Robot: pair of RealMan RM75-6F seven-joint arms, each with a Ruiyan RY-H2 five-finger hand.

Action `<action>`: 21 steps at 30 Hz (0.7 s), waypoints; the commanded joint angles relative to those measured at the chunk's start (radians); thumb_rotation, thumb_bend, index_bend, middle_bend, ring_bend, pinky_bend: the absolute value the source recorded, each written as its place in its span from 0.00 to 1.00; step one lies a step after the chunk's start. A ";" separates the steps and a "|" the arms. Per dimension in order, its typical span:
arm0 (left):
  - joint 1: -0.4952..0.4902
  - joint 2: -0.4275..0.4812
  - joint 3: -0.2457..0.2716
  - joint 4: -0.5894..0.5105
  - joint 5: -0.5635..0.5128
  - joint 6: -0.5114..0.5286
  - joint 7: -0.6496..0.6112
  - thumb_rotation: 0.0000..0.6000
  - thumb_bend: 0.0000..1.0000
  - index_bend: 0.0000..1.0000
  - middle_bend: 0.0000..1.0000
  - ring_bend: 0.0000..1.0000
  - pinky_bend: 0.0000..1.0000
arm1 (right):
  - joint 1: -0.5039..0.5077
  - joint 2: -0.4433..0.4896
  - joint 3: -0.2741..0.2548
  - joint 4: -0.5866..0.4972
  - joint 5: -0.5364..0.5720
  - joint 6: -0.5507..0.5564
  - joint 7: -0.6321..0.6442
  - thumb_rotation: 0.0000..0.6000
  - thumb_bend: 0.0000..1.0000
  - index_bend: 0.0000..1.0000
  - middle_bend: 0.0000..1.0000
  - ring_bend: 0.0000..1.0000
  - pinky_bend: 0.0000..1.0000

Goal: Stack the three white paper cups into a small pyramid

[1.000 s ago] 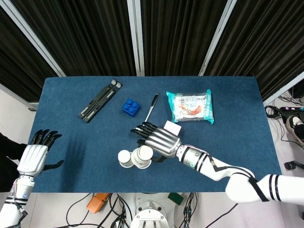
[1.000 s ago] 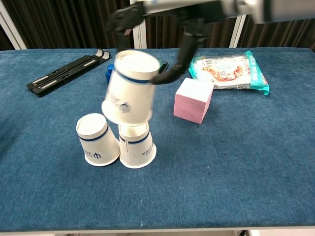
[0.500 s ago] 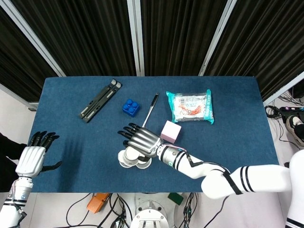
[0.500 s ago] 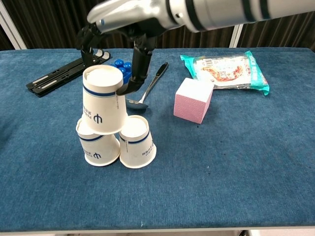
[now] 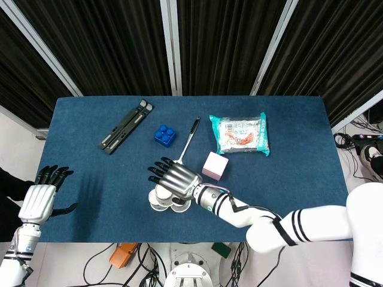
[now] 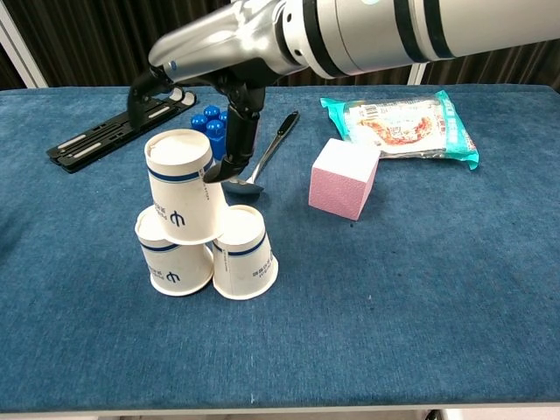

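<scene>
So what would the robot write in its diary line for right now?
right hand: has let go of top cup | top cup: tilted on two base cups | left hand: open, off to side | pyramid: nearly done

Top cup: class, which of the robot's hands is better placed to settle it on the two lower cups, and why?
Right. The right hand is right beside the top cup on the two lower cups; the left hand sits open at the table's edge.

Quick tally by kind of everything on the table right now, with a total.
White paper cups: 3 (top cup, left base cup, right base cup)
Pink cube: 1
Blue brick: 1
Spoon: 1
Snack packet: 1
Black folding stand: 1
Total: 8
</scene>
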 commanded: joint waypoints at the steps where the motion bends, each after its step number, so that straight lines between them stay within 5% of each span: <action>1: 0.001 0.000 -0.002 0.001 0.001 0.000 -0.002 0.97 0.15 0.18 0.12 0.06 0.00 | -0.029 0.035 0.000 -0.035 -0.045 0.030 0.027 1.00 0.44 0.11 0.10 0.00 0.00; 5: 0.000 0.003 -0.009 0.012 -0.003 -0.003 -0.012 0.96 0.15 0.18 0.12 0.06 0.00 | -0.141 0.140 -0.048 -0.110 -0.168 0.172 0.021 1.00 0.44 0.04 0.10 0.00 0.00; 11: -0.001 0.005 -0.018 0.029 -0.005 -0.007 -0.024 0.96 0.15 0.18 0.12 0.06 0.00 | -0.438 0.294 -0.215 -0.178 -0.439 0.500 0.038 1.00 0.41 0.00 0.05 0.00 0.00; 16: 0.000 0.005 -0.020 0.030 -0.003 -0.008 -0.024 0.99 0.15 0.18 0.12 0.06 0.00 | -0.711 0.349 -0.340 -0.073 -0.659 0.742 0.216 1.00 0.36 0.00 0.01 0.00 0.00; 21: 0.001 0.005 -0.021 0.030 -0.002 -0.009 -0.024 1.00 0.15 0.18 0.12 0.06 0.00 | -0.924 0.335 -0.390 0.086 -0.729 0.914 0.407 1.00 0.35 0.00 0.00 0.00 0.00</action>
